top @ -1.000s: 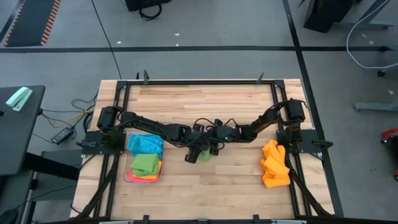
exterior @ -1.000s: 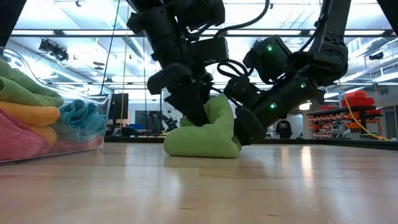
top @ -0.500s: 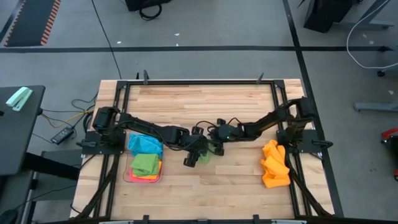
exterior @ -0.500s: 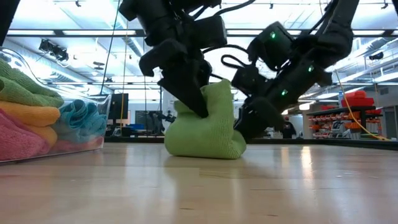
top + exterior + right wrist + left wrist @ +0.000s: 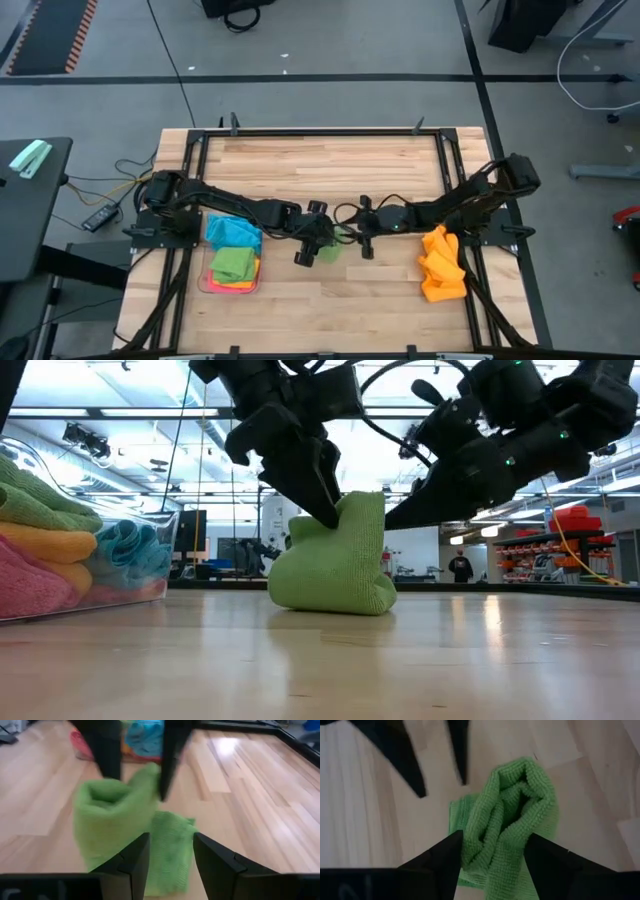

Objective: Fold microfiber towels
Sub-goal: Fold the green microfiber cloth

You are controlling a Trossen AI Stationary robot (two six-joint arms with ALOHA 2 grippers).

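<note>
A robotics lab: beyond the wooden table (image 5: 330, 290) lie taped grey floor (image 5: 330, 78), ceiling lights (image 5: 100, 412) and shelving (image 5: 545, 555).

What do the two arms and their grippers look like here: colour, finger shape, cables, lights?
Both arms are black and blocky, built of jointed segments. The left gripper and right gripper each have two flat, tapered black fingers. Thin black cables loop over the wrists in the low view, and small green lights glow on the right arm. No lettering is readable.
</note>
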